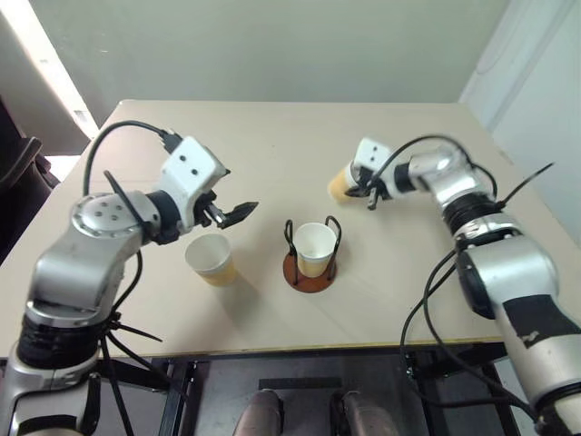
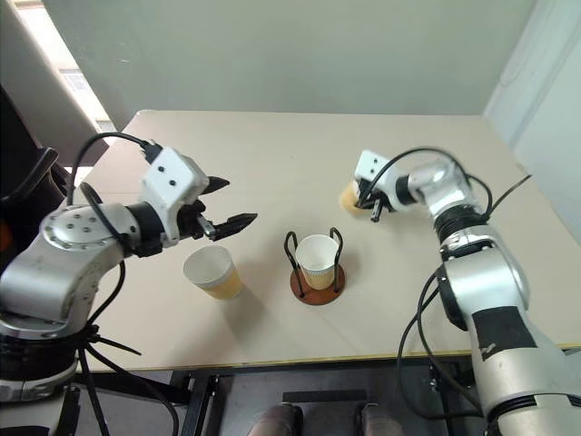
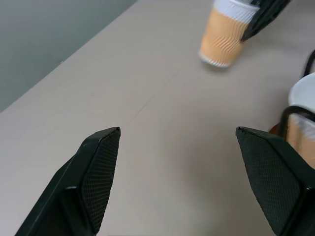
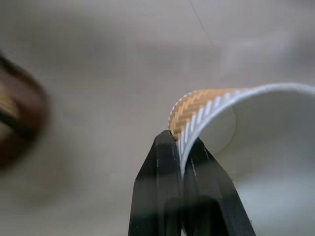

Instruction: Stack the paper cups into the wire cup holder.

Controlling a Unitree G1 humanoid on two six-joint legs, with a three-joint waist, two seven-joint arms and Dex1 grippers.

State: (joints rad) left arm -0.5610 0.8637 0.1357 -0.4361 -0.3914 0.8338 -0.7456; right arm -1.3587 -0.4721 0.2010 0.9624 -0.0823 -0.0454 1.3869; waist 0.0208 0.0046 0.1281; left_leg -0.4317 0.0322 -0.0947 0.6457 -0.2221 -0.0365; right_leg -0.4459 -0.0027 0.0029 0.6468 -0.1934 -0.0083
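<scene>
On my left, the left gripper (image 2: 221, 209) hangs above the table (image 1: 272, 136) with its jaws released and spread wide, nothing between them; just below and in front of it one paper cup (image 1: 210, 260) stands upright on the table, untouched; I would leave that arm where it is so it stays out of the way.

In the middle stands the wire cup holder (image 1: 311, 257), its reddish disc flat on the table and a second cup (image 1: 314, 248) already seated upright inside the black loops.

On my right, the right gripper (image 4: 181, 142) has its jaws clenched on the rim wall of the third cup (image 1: 342, 183), one finger inside and one outside; the cup is tipped on its side and looks lifted clear of the table, well apart from the holder.

The step in hand, as I judge it, is carrying this cup over; I would turn the wrist until the cup's base points down, centre it above the seated cup between the loops, and lower slowly; a rim pinch is thin, so a knock against a wire could twist the cup loose.
</scene>
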